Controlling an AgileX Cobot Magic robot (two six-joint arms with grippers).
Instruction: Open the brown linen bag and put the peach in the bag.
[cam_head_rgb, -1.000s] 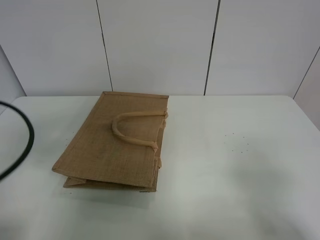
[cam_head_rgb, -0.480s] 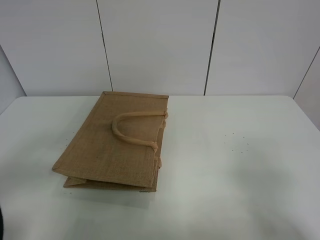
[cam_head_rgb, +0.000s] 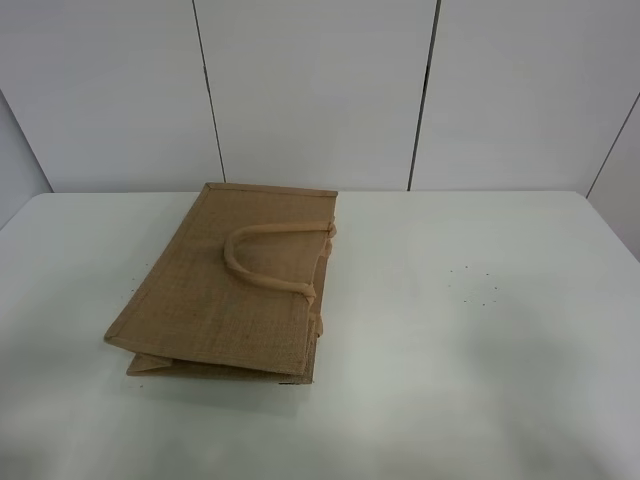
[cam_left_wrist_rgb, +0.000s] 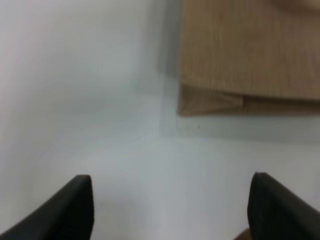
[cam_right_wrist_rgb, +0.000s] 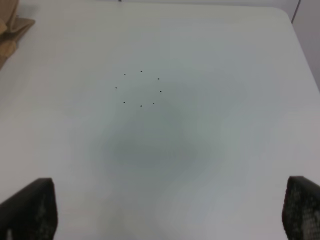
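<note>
The brown linen bag (cam_head_rgb: 235, 290) lies flat and closed on the white table, left of centre, with one loop handle (cam_head_rgb: 265, 255) resting on its upper face. Its folded corner shows in the left wrist view (cam_left_wrist_rgb: 250, 55), and a small part of it shows at the edge of the right wrist view (cam_right_wrist_rgb: 10, 30). A small part of the peach shows at the bottom edge of the left wrist view. My left gripper (cam_left_wrist_rgb: 172, 202) is open and empty over bare table, a short way from the bag's corner. My right gripper (cam_right_wrist_rgb: 168, 207) is open and empty over the table to the right of the bag. Neither gripper shows in the exterior high view.
A ring of small black dots (cam_head_rgb: 475, 285) marks the table right of the bag; it also shows in the right wrist view (cam_right_wrist_rgb: 140, 90). White wall panels (cam_head_rgb: 320, 90) stand behind the table's far edge. The table (cam_head_rgb: 480, 340) extends past the frame at the front.
A black cable loop that showed at the left edge of the exterior high view one second ago has moved out of the frame. The bag has not moved.
</note>
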